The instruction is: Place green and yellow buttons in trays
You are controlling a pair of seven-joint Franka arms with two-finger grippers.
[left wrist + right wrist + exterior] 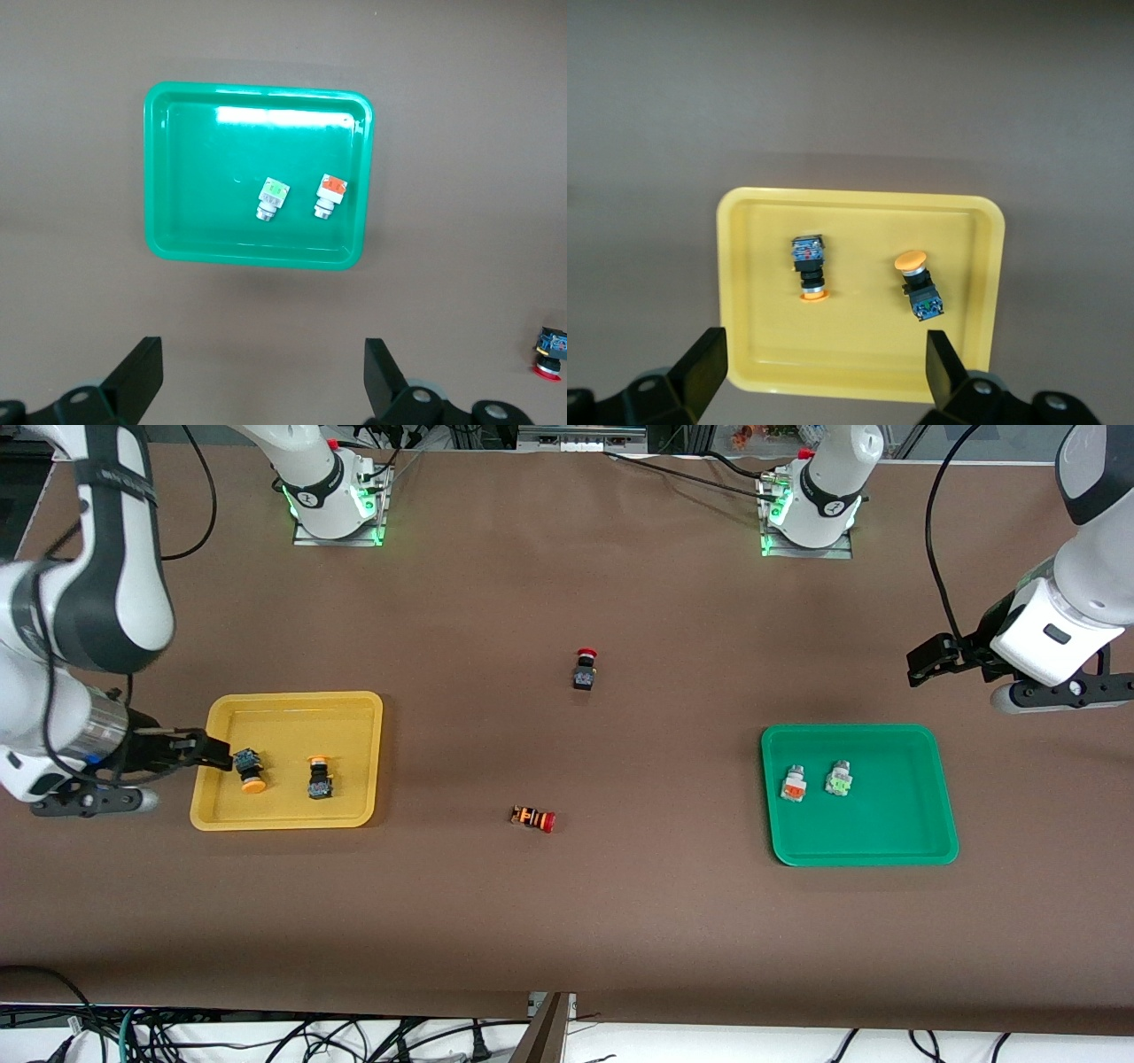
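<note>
Two yellow-capped buttons (pixel 812 268) lie in the yellow tray (pixel 744 354) below the wide-open right gripper (pixel 815 372). The silvery buttons (pixel 273 198) sit in the green tray (pixel 164 177) under the wide-open left gripper (pixel 264 376). They look light, rigid and best pinched across the body.

A wide table (pixel 567 921) fills nearly the whole front view, its top covered in plain matte brown with faint creases and soft shadows; the light is even and comes from overhead, with a green glow on the two metal mounting plates (pixel 337 536) at the edge farthest from the front camera. Along the nearest edge runs a white floor strip (pixel 266 1036) strewn with tangled black cables (pixel 177 1032), some green and grey among them; past the farthest edge stand dark metal frames (pixel 585 438), more cabling and glass panels.
</note>
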